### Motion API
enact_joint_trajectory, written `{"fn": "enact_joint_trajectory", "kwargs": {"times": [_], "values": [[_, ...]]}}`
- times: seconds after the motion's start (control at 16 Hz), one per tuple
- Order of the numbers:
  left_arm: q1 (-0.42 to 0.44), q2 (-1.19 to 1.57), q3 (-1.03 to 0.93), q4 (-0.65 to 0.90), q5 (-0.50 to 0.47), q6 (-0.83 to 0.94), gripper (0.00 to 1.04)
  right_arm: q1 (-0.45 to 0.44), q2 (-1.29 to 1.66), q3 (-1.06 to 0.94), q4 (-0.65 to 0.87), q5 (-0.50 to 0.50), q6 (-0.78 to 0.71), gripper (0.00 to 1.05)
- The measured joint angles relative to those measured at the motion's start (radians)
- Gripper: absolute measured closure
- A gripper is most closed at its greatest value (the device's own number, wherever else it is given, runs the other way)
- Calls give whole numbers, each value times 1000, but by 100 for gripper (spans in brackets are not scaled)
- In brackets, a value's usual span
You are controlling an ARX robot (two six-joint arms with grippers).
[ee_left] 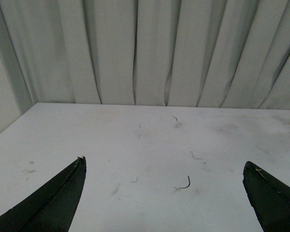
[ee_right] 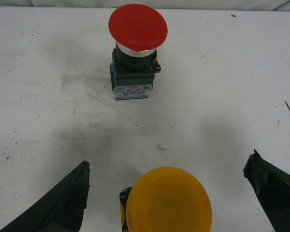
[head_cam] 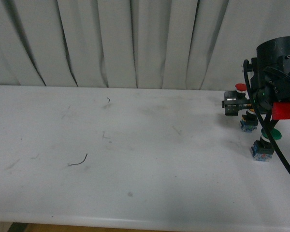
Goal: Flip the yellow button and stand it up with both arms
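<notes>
Yellow-orange and round, the mushroom cap of the small yellow button [ee_right: 168,200] sits between the spread fingers of my right hand [ee_right: 171,193], untouched by either. Just beyond it stands a red-capped push button [ee_right: 137,48] on a black collar and blue-grey block; its label is too small to read. A green-capped button [head_cam: 267,141] stands nearby on the scuffed white surface [head_cam: 135,159]. My left hand [ee_left: 164,193] hovers wide open, well apart, over bare surface with a thin dark wire scrap [ee_left: 185,183].

The yellow button [ee_right: 168,199] sat at the lower centre of the right wrist view. Its round cap faced the camera, hiding most of its black collar.
</notes>
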Motion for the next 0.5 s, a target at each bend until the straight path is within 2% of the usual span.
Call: {"fn": "enact_joint_trajectory", "kwargs": {"times": [0.31,0.5], "values": [[0,0,0,0,0,0,7,-4,-80,-60,50,-64,17,6],[0,0,0,0,0,0,7,-21,-231,-162,149,-140,38,6]]}}
